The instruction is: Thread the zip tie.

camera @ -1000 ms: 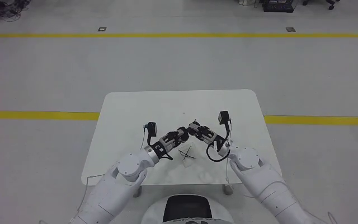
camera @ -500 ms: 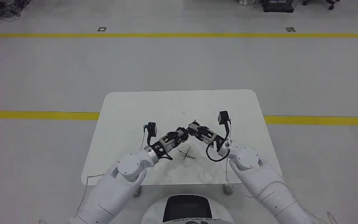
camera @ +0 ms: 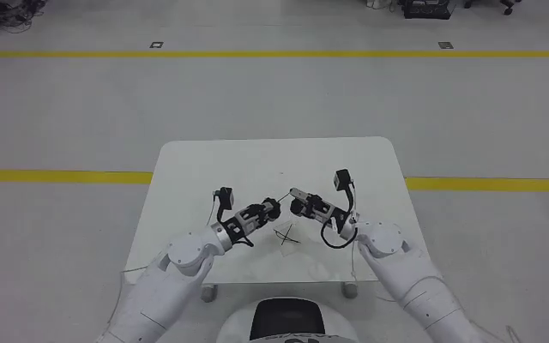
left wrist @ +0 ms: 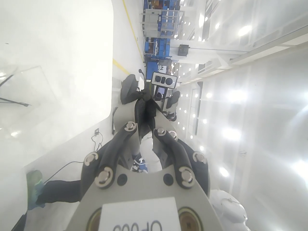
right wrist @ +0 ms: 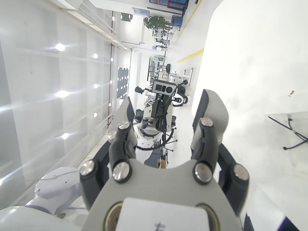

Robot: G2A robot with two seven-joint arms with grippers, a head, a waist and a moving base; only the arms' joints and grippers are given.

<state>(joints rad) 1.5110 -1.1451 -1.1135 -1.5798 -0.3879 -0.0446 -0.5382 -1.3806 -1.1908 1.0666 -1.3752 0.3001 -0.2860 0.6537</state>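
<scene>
My left gripper (camera: 273, 205) hovers over the middle of the white table (camera: 214, 163), shut on a thin black zip tie (camera: 280, 198) that sticks out past its fingertips. In the left wrist view the left gripper (left wrist: 145, 104) has its dark pads pressed together on the black strap (left wrist: 147, 96). My right gripper (camera: 296, 200) faces it a short gap away, open and holding nothing. In the right wrist view the right gripper (right wrist: 169, 111) has its fingers (right wrist: 211, 106) spread, and beyond them the left gripper (right wrist: 160, 117) holds the zip tie (right wrist: 168, 100) out toward it.
Two or three loose black zip ties (camera: 286, 234) lie crossed on a clear plastic sheet (right wrist: 276, 126) on the table below the grippers; they are also in the left wrist view (left wrist: 14, 101). The table's far half is bare white surface.
The two grippers, nearly touching before, have drawn apart. My left arm has pulled back to the left with the zip tie; the right gripper has shifted slightly right.
</scene>
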